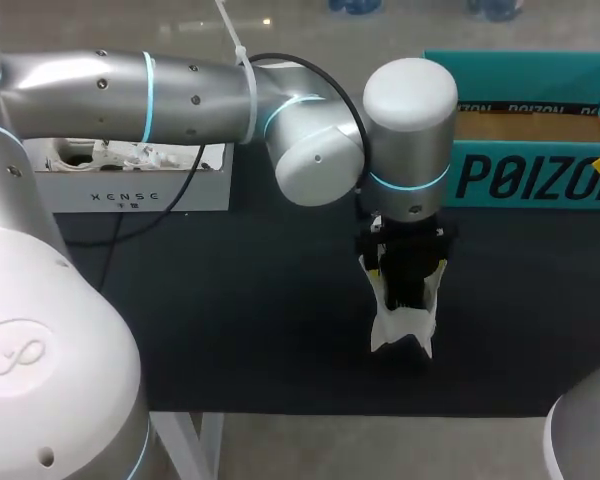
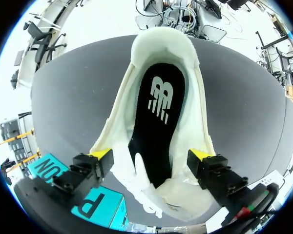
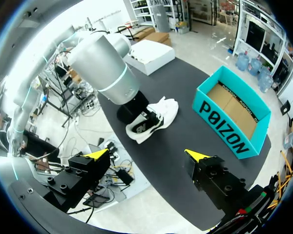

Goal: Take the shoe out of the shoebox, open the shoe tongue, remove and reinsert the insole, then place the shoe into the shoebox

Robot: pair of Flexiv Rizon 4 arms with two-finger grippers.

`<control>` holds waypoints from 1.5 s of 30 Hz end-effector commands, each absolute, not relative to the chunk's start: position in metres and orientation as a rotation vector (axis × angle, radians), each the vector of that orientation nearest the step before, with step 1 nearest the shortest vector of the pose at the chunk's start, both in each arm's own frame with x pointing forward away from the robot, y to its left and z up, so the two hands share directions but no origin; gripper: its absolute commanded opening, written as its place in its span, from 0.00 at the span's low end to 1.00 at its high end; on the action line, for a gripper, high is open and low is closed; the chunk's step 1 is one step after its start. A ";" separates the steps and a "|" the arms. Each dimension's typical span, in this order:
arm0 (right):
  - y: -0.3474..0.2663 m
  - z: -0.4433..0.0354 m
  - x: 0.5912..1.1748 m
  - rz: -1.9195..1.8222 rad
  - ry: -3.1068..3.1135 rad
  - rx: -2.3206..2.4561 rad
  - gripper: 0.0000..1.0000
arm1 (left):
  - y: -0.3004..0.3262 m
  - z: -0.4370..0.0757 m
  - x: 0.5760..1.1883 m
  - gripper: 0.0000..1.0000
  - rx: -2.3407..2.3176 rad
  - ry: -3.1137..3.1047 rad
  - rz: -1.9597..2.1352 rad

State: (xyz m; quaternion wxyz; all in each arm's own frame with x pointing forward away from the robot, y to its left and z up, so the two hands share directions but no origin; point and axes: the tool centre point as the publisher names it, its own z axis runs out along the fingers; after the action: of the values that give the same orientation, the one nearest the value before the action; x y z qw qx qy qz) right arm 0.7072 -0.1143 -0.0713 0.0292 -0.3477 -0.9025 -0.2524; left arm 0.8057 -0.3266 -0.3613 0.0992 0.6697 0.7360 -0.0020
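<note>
In your head view, the left arm [image 1: 410, 130] covers most of the white shoe [image 1: 400, 335], so only one end shows below the wrist. The teal shoebox [image 1: 525, 180] is cut off at that view's edge. In your left wrist view, both ends of the shoebox's lettered side show, the middle behind the left gripper [image 2: 150, 155].

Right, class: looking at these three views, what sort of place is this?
Probably a robotics lab bench, not a shop: the left arm and right arm stand at a black table, with a white shoe and a teal shoebox as practice items.
</note>
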 end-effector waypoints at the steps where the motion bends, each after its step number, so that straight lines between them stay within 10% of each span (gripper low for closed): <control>1: -0.114 -0.071 0.710 -0.770 -2.781 -1.071 1.00 | -0.322 -0.340 0.803 1.00 1.962 2.156 0.013; 24: -0.114 -0.071 0.710 -0.770 -2.781 -1.071 1.00 | -0.304 -0.238 0.855 0.98 1.766 2.106 0.039; 25: -0.114 -0.071 0.710 -0.770 -2.781 -1.071 1.00 | -0.304 -0.237 0.856 0.85 1.764 2.105 0.034; 28: -0.114 -0.071 0.710 -0.770 -2.781 -1.071 1.00 | -0.305 -0.240 0.857 0.00 1.755 2.106 0.025; 45: -0.114 -0.071 0.710 -0.770 -2.781 -1.071 1.00 | -0.299 -0.294 0.856 0.00 1.763 2.194 0.008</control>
State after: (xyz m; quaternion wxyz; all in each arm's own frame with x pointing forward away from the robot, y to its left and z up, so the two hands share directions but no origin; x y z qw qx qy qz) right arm 0.7072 -0.1143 -0.0714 0.0292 -0.3477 -0.9025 -0.2524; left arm 0.8568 -0.2971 -0.2870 0.1639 0.6168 0.7699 0.0045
